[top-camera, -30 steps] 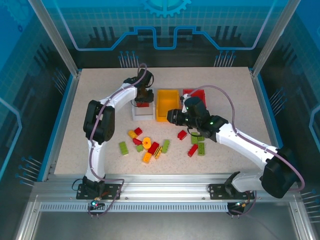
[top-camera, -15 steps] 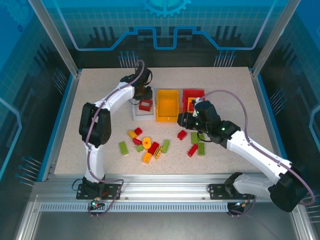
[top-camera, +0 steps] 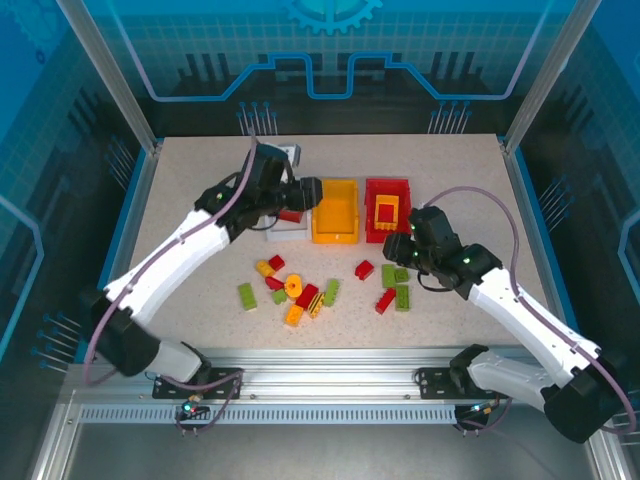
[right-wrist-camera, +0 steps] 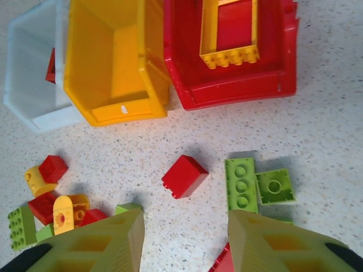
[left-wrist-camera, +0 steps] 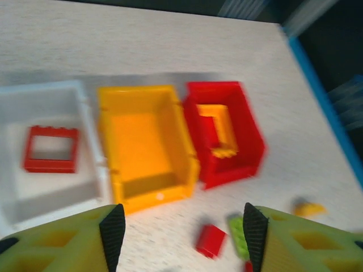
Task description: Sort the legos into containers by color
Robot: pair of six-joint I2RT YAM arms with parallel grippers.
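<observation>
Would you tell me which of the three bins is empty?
The yellow-orange bin, in the middle; the white bin holds a red frame and the red bin holds a yellow frame.

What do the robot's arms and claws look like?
The left arm and right arm are white tubes with chunky black joints and a looping purplish cable. The left claw and right claw have yellow-green fingers with cut-out holes.

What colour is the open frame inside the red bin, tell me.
Yellow-orange; the frame in the red bin shows best in the right wrist view.
</observation>
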